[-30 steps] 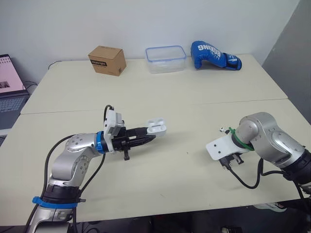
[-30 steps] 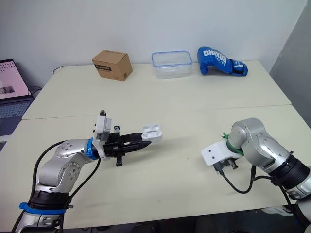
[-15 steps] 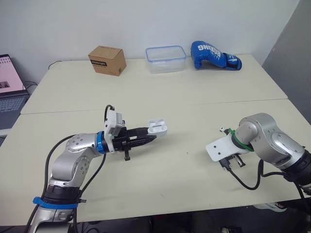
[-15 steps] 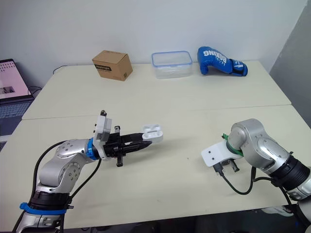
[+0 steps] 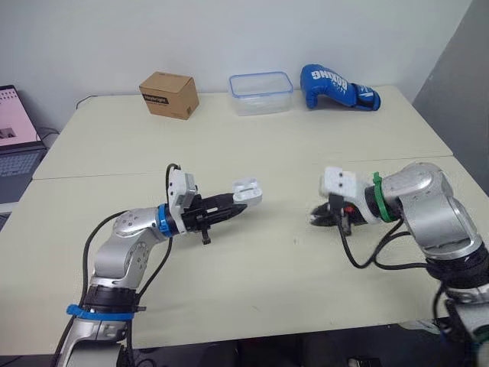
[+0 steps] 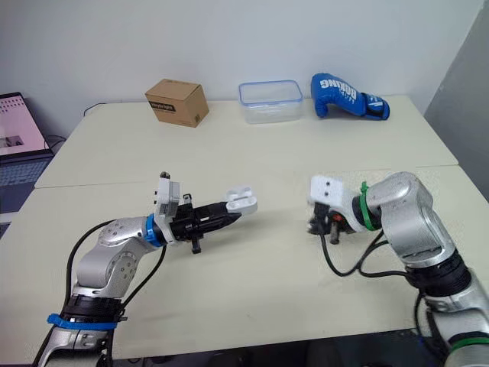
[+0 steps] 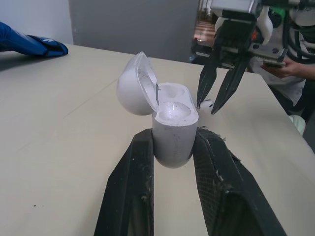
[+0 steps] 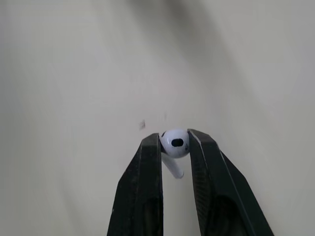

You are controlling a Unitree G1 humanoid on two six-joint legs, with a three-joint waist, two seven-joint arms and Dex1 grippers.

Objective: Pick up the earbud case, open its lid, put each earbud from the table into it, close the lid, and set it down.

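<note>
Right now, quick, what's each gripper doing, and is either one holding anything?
Left gripper: closed on the earbud case, whose lid is open.
Right gripper: closed on an earbud.

Looking forward and down from 2 head eyes over the table [image 5: 267, 145], sharing nearly 1 scene. Close along left gripper [image 7: 174, 133] toward right gripper [image 7: 208, 105]. Close along right gripper onto table.

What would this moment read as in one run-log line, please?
left tool: shut on open earbud case | right tool: shut on earbud
</note>
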